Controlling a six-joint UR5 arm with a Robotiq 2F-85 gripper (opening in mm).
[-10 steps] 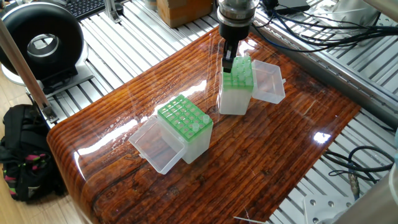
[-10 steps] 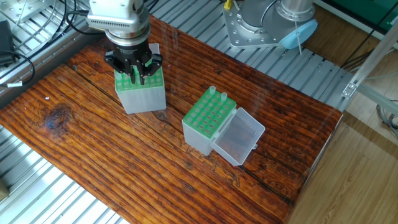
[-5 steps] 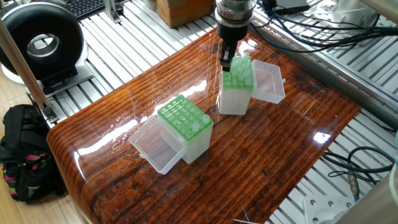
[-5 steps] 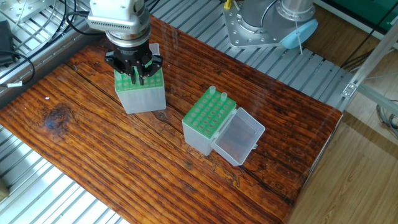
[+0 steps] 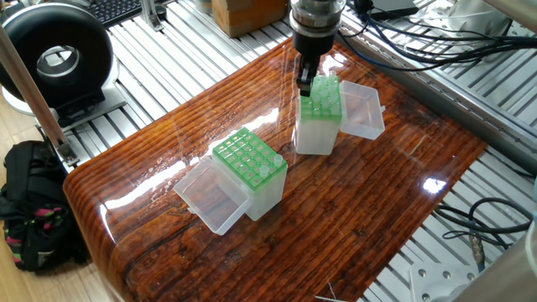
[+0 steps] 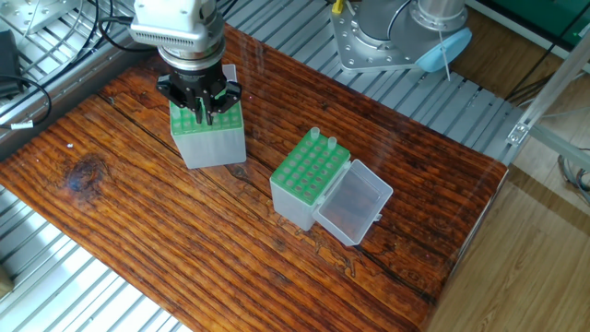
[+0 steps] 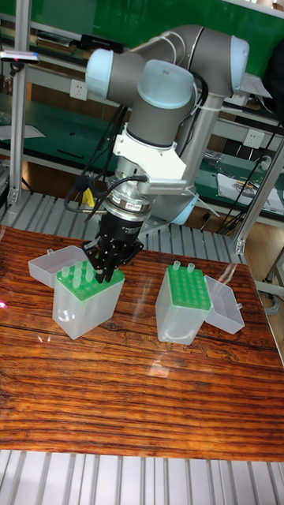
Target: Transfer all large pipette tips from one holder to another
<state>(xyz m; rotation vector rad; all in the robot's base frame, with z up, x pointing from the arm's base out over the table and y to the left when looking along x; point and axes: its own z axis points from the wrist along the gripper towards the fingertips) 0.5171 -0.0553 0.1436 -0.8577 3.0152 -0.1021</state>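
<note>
Two clear holders with green grid tops stand on the wooden table. My gripper (image 5: 304, 83) (image 6: 205, 112) (image 7: 104, 273) hangs straight over the far holder (image 5: 320, 126) (image 6: 210, 138) (image 7: 83, 304), its fingers pinched together just above the grid. They seem shut on a large pipette tip, which they mostly hide. Several more large pipette tips (image 7: 75, 273) stand in that holder. The near holder (image 5: 252, 176) (image 6: 306, 184) (image 7: 183, 304) carries two tips (image 5: 270, 164) (image 6: 323, 140) at one corner of its grid.
Each holder has a clear lid folded open beside it (image 5: 362, 109) (image 5: 205, 197) (image 6: 355, 205). A black round device (image 5: 54, 54) and a backpack (image 5: 29, 210) sit beyond the table's left end. Cables (image 5: 419, 33) run along the far rails.
The gripper has stayed at the same height above the far holder, fingers now closer together. Both holders have stayed put.
</note>
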